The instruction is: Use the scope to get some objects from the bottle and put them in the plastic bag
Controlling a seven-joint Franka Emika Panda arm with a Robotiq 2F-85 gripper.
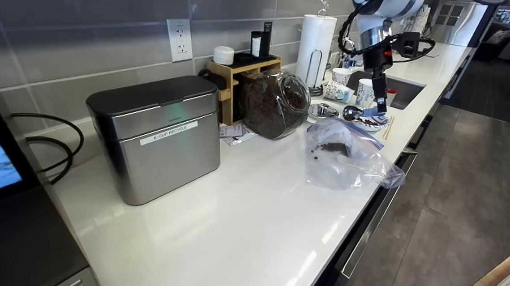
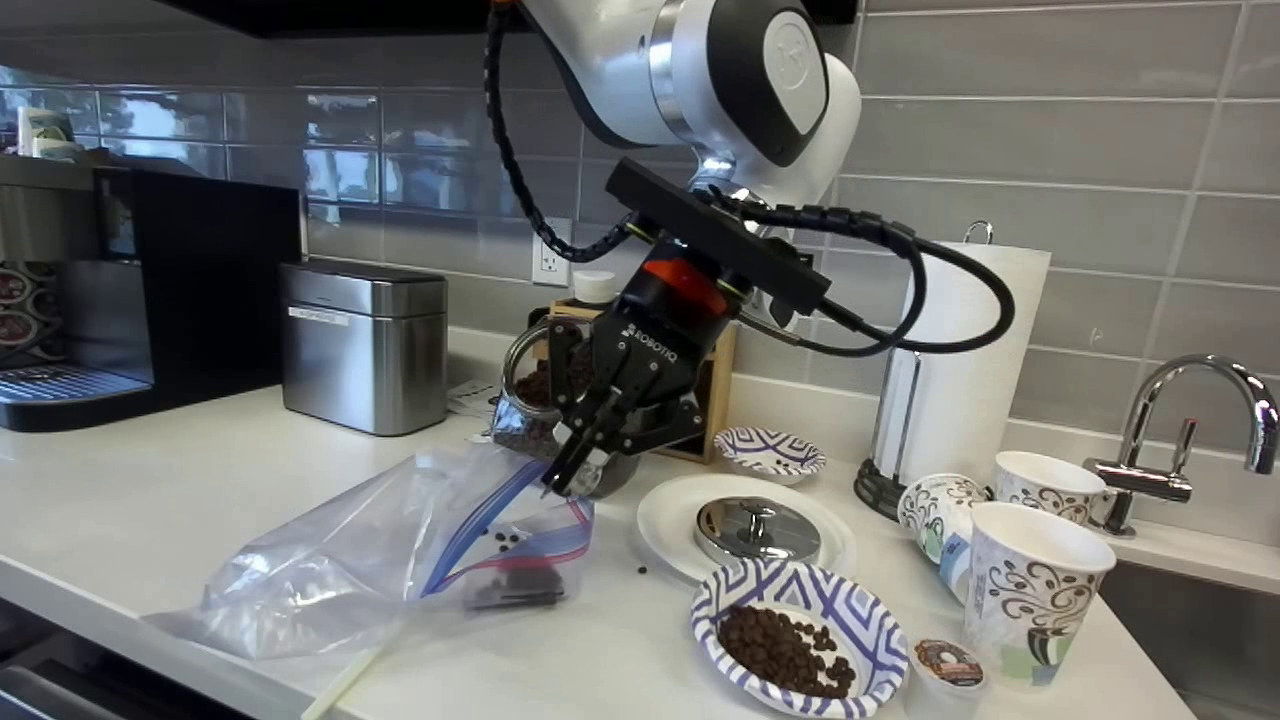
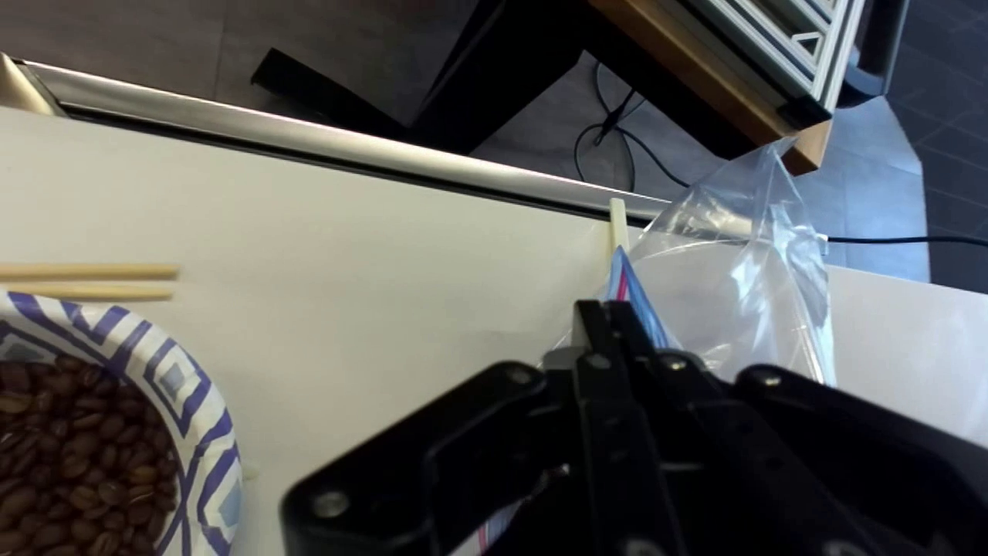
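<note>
The claw [image 3: 604, 309] is closed to a narrow gap, gripping the scoop [image 1: 352, 113] near the zip edge of the plastic bag [image 2: 330, 570]; the bag lies on the table [image 1: 176, 245] with dark beans [image 1: 316, 158] visible inside; the glass bottle [image 1: 271, 106], containing beans, sits just beside the wooden shelf [image 1: 227, 109], mouth facing sideways; a patterned bowl [image 2: 868, 628] near the metal lid [image 2: 757, 530] also holds beans.
</note>
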